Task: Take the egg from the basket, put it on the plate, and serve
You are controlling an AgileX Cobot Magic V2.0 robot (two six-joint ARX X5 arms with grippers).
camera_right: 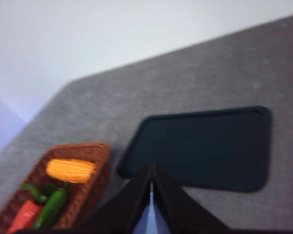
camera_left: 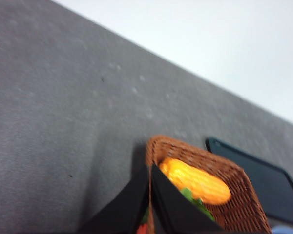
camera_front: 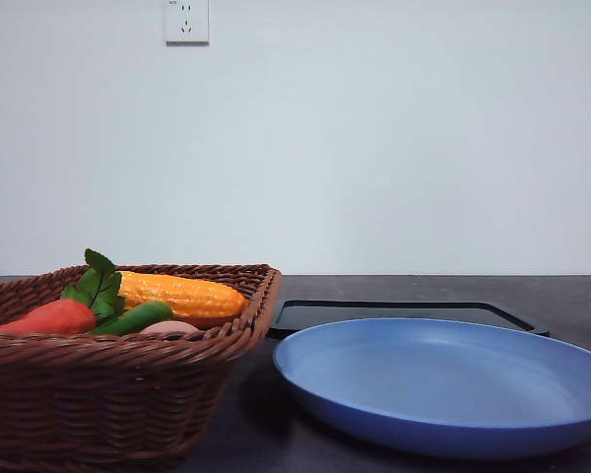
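Egg [camera_front: 169, 326], pinkish-tan and smooth, shows as a low rounded sliver just above the near rim of the basket [camera_front: 108, 414]; so little of it is visible that its long axis cannot be told. It lies inside the basket, just beside the green pepper [camera_front: 135, 318]. The basket is brown woven wicker with a thick braided rim and rounded corners, standing nearest on the left of the dark grey speckled worktop [camera_front: 571, 296]. In it, an orange-red carrot [camera_front: 47, 318] with green leaves lies at the left, and behind it a yellow corn cob [camera_front: 182, 295] with a ribbed kernel surface lies with its long axis across the basket, left to right.

To the right, near the basket but apart from it, sits the plate [camera_front: 443, 379], a wide, shallow, matte light blue round with a raised rim. Behind the plate lies a flat black rectangular tray [camera_front: 404, 312] with rounded corners and a low lip.

In the left wrist view, the left claw [camera_left: 150, 195] has its black fingers pressed together over the basket rim. In the right wrist view, the right claw [camera_right: 152, 195] is likewise pressed together, holding nothing.

Farthest, a white wall carries a white socket [camera_front: 186, 21]; no writing on it is readable.
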